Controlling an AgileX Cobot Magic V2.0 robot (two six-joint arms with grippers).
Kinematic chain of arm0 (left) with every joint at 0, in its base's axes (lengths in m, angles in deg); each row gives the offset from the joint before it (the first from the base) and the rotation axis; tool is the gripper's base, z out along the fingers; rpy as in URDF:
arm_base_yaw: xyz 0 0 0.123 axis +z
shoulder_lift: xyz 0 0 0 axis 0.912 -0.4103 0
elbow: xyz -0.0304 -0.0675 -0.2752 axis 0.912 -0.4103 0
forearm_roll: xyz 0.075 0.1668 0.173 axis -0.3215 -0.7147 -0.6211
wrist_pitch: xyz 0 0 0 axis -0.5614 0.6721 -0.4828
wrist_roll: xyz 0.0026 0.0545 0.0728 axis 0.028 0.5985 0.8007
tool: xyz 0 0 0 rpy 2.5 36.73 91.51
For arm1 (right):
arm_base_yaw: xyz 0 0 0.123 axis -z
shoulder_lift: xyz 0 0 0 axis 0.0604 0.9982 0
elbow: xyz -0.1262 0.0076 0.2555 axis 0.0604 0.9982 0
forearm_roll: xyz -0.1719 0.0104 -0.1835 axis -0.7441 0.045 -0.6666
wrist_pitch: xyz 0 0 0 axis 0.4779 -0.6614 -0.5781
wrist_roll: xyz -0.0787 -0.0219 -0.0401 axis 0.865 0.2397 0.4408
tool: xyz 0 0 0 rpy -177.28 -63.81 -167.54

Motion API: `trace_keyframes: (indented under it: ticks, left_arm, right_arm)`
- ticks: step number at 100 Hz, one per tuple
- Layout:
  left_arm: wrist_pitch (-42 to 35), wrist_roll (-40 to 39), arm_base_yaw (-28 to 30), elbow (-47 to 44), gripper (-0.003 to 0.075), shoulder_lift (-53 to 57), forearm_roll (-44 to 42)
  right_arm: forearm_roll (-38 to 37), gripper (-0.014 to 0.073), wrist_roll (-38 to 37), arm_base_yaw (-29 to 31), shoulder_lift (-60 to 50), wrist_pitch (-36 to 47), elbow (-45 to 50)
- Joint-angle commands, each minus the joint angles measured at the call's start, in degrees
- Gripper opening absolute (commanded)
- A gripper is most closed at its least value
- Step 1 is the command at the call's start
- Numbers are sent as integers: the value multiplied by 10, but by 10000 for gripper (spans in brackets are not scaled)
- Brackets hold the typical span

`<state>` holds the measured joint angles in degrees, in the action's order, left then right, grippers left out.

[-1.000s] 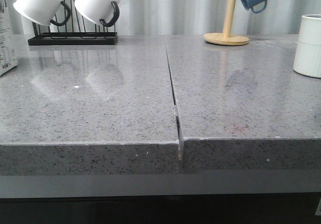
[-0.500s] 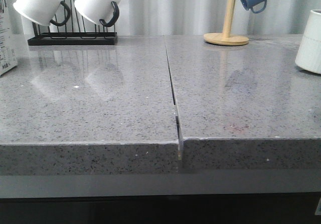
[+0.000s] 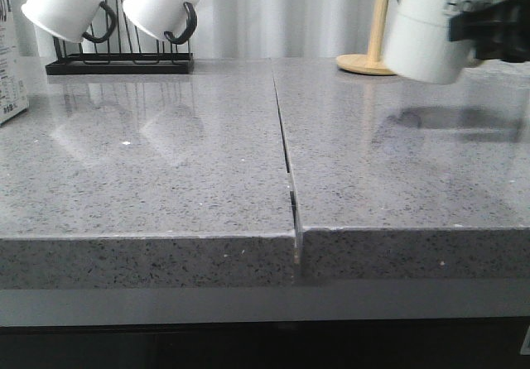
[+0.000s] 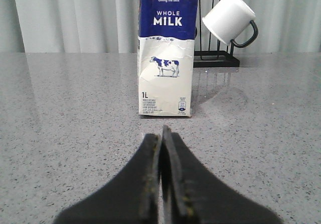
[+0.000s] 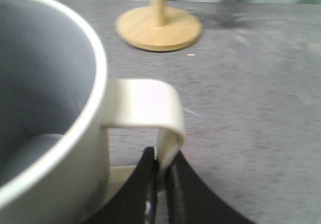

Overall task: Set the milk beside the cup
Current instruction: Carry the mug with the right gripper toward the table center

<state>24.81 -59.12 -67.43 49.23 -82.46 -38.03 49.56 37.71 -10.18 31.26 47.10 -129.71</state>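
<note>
The right hand [image 5: 159,184] is closed on the handle [image 5: 168,128] of the cup [image 3: 435,26], its two dark fingers pinching the lower part of the handle loop, and the front view shows the cup held clear of the surface [image 3: 166,187], tilted a little, in front of the wooden stand [image 3: 373,55] at the back right. The grip is narrow and sits on one thin strip of ceramic, so the likely trouble is the cup swinging or slipping around the fingers and landing on its edge when it is set down; a fast lowering would make that worse. The left hand [image 4: 161,176] is closed with nothing between its fingers, low over the surface and pointed straight at the milk [image 4: 165,48]. The milk stands upright ahead of that hand, well apart from it, with a rack [image 4: 218,58] holding a small white mug [image 4: 229,19] just behind and to one side. In the front view only a sliver of the carton shows at the far left edge, so the milk and the cup are now at opposite ends of the surface. The left hand must open before it can take the carton; if it moves forward closed it would push the tall carton over or shove it back toward the rack. A grip taken low on the carton could also let it tip during carrying.
</note>
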Motion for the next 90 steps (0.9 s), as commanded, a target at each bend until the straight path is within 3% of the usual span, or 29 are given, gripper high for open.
trace_keyframes:
  ticks: [1, 33, 90]
  left_arm:
    - [-50, -5, 1, -24, -21, 19, 3]
    - [-50, -5, 1, -24, -21, 19, 3]
    - [-50, -5, 1, -24, -21, 19, 3]
  right_arm:
    - [17, -68, 3, -34, -25, 30, -25]
    - [17, -68, 3, -130, 45, 7, -97]
    - [20, -45, 3, -164, 121, 19, -131]
